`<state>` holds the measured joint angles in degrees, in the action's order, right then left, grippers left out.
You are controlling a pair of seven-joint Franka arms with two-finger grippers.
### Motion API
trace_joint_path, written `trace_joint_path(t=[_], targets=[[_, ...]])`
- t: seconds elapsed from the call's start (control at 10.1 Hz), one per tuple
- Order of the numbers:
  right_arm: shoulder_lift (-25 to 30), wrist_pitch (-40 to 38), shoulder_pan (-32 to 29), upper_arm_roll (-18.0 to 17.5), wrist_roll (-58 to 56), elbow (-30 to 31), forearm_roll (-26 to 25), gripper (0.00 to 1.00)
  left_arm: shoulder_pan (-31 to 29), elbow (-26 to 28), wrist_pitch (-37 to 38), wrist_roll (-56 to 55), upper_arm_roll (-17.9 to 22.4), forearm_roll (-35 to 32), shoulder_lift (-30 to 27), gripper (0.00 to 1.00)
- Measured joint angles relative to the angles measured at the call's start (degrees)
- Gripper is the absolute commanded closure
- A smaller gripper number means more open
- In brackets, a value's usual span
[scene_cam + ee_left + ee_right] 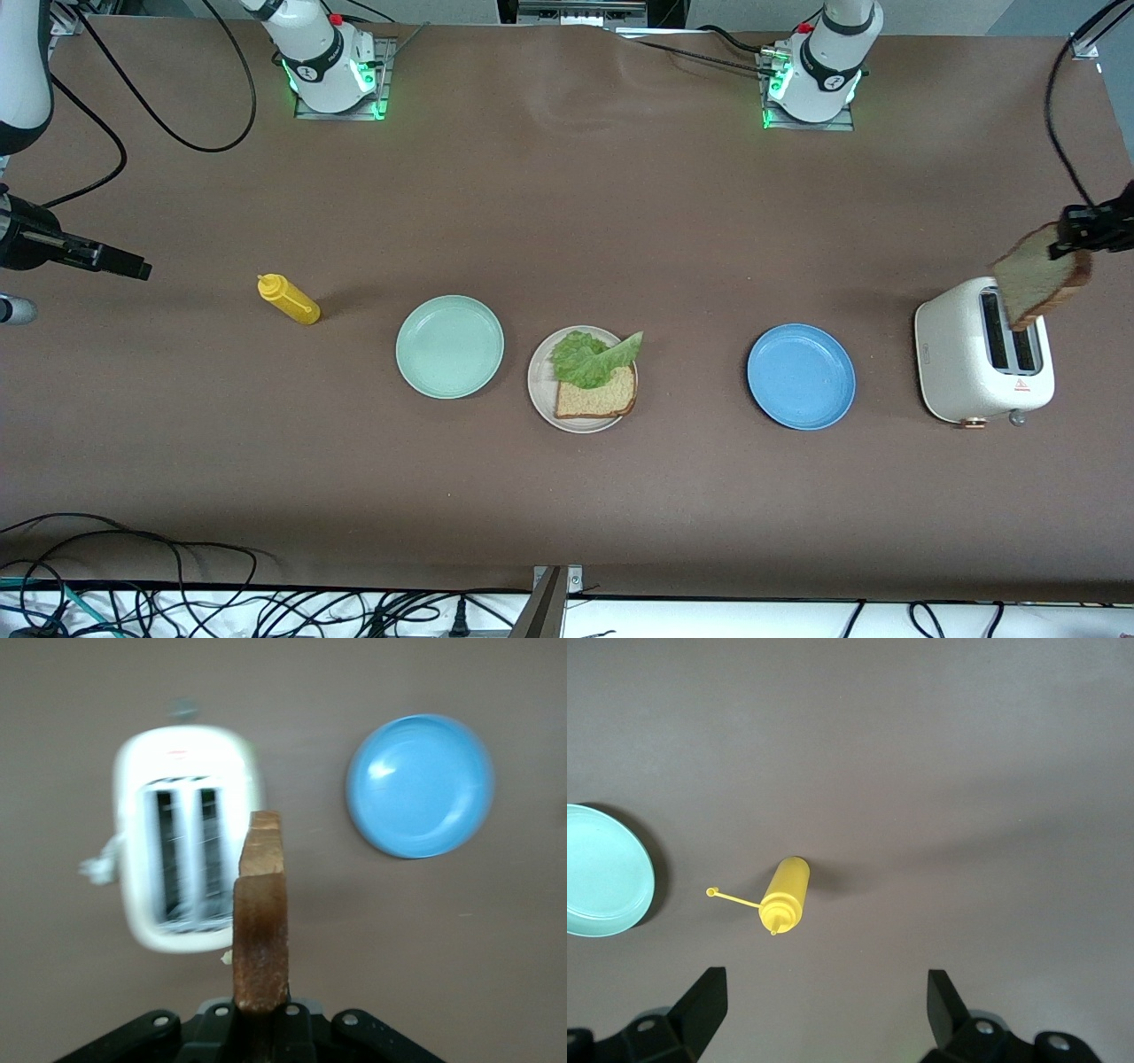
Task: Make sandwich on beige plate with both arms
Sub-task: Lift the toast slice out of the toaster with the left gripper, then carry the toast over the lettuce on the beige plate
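A brown table (567, 496) carries everything, with the two arm bases along its top edge in the front view. The white toaster (983, 363) stands at the left arm's end of the table, its two slots facing up. Next toward the middle is the blue plate (801, 377), then the beige plate (542, 390), then the mint green plate (449, 346) just beside it, all in a rough row. On the beige plate lies one slice of bread (595, 399), flat, at the edge of the plate nearer the front camera, and a ruffled lettuce leaf (592, 354) rests partly on that slice, its tip reaching out over the plate's rim. A yellow squeeze bottle (289, 299) stands upright toward the right arm's end of the table, well apart from the mint green plate. The left gripper (1067, 239) is up in the air over the toaster, clamped on a second slice of bread (1036, 279); that slice hangs tilted, clear of the slots, and the left wrist view shows it edge-on (261, 930) between the fingers. The right gripper (133, 264) waits over bare table at the right arm's end, its fingers (700, 1001) spread wide with nothing between them, the bottle and the rim of the mint green plate below.
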<state>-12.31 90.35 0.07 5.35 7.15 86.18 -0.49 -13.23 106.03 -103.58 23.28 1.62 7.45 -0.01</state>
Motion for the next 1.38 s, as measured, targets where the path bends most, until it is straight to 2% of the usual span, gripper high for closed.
trace_joint_path(t=[0.3,0.49,0.89,1.09,1.19,1.38], targets=[[0.0,0.0,0.0,0.0,0.0,0.0,0.0,0.0,1.9,0.9,0.0,-0.3,-5.9,8.1,3.3,1.0],[0.0,0.0,0.1,0.0,0.0,0.0,0.0,0.0,3.6,1.0,-0.9,-1.0,-9.3,14.0,7.7,1.0],[0.0,0.1,0.2,-0.5,0.0,0.0,-1.1,0.0,11.4,1.0,-10.4,-4.3,-10.5,35.0,17.5,1.0],[0.0,0.6,0.3,-0.7,0.0,0.0,-1.2,0.0,13.1,0.3,-13.9,-4.7,-13.7,46.4,22.0,1.0],[0.0,0.7,0.3,-0.7,0.1,0.0,-1.2,0.0,14.3,-0.8,-16.8,-4.7,-15.6,50.5,24.5,1.0],[0.0,0.8,0.4,-0.8,0.1,0.0,-1.2,0.0,18.1,-3.9,-21.3,-5.2,-16.9,54.1,28.4,1.0]])
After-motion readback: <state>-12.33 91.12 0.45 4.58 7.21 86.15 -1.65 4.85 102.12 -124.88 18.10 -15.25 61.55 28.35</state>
